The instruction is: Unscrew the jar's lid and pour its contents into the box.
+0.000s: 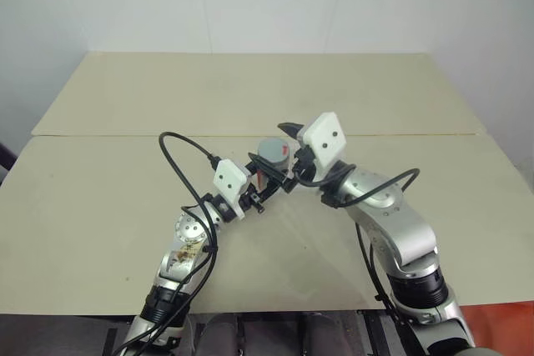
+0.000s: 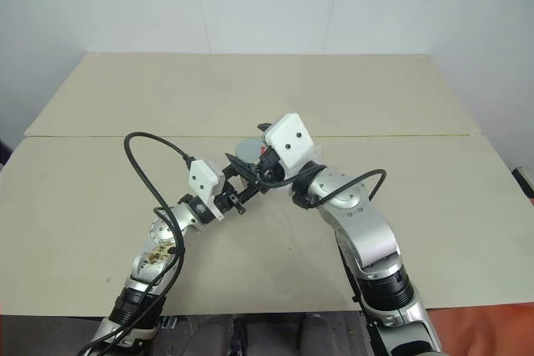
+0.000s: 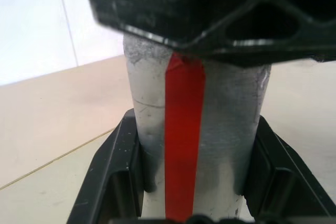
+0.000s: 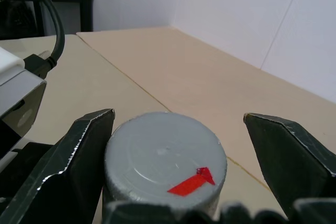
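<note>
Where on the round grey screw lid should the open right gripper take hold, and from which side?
Grip the round grey screw lid on its curved rim, coming level from the right side of the upright jar. The right gripper already straddles it, and the left gripper clamps the jar's body, leaving the rim free.

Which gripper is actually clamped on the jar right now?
The left gripper: its fingers press both sides of the jar. The right gripper stands open around the lid, a gap showing on one side.
</note>
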